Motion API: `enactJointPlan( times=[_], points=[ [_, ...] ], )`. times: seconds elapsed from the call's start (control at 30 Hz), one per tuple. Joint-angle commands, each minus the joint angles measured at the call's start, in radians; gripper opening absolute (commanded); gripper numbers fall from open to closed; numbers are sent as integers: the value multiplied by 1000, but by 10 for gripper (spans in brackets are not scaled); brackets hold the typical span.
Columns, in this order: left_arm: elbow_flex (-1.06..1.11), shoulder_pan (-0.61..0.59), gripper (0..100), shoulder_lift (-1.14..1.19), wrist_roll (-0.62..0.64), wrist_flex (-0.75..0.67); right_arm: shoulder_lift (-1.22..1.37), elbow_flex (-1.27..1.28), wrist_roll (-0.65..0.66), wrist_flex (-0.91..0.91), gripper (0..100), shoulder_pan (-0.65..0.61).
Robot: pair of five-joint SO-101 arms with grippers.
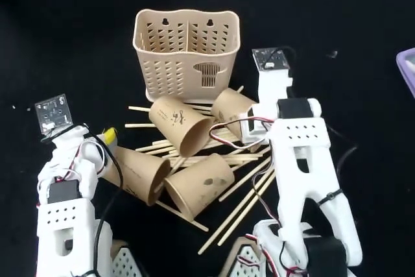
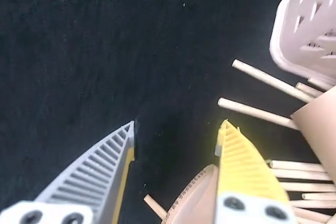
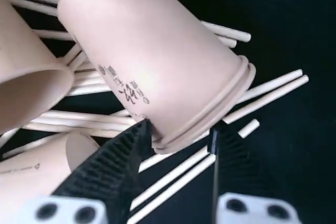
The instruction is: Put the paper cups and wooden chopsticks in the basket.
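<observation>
The beige slotted basket point(image 1: 188, 50) stands at the back of the black table; its corner point(image 2: 310, 35) shows in the left wrist view. Several brown paper cups lie on their sides in front of it among scattered wooden chopsticks point(image 1: 243, 196). My right gripper point(image 1: 248, 122) point(image 3: 179, 129) is open, its black fingers on either side of the rim of the right-hand cup point(image 1: 232, 109) point(image 3: 157, 61). My left gripper point(image 1: 105, 139) point(image 2: 178, 124) is open over bare table, its yellow finger point(image 2: 241, 166) beside the base of the left-hand cup point(image 1: 139, 173) point(image 2: 194, 200).
Two more cups lie in the pile, one in the middle point(image 1: 181, 124) and one nearer the front point(image 1: 198, 186). Chopsticks point(image 2: 262, 80) point out toward the left gripper. A purple object point(image 1: 407, 69) sits at the right edge.
</observation>
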Motion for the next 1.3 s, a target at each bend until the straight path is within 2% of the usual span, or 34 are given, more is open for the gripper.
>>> enactJointPlan(
  times=[0.0,0.1,0.27,0.4,0.67,0.8,0.93,1.07,1.27],
  points=[
    [-7,-1,252,-15,0,-20,-5,21,-8,-84,188,-11],
    [-7,-1,252,-15,0,-20,-7,48,-8,-117,177,-9],
    [-7,-1,252,-15,0,-20,-8,48,2,-117,12,8],
    [-7,-2,252,-15,0,-20,-74,48,21,-84,11,97],
    [-7,-1,252,-15,0,-20,-367,31,222,31,11,270],
    [-7,-4,252,-15,0,-20,-426,-64,350,155,11,341],
    [-7,-4,252,-15,0,-20,-320,-209,423,285,11,402],
    [-5,-5,252,-15,0,-20,-104,-381,491,385,11,485],
    [-5,-7,252,-15,0,-20,193,-552,605,437,11,626]
  ],
)
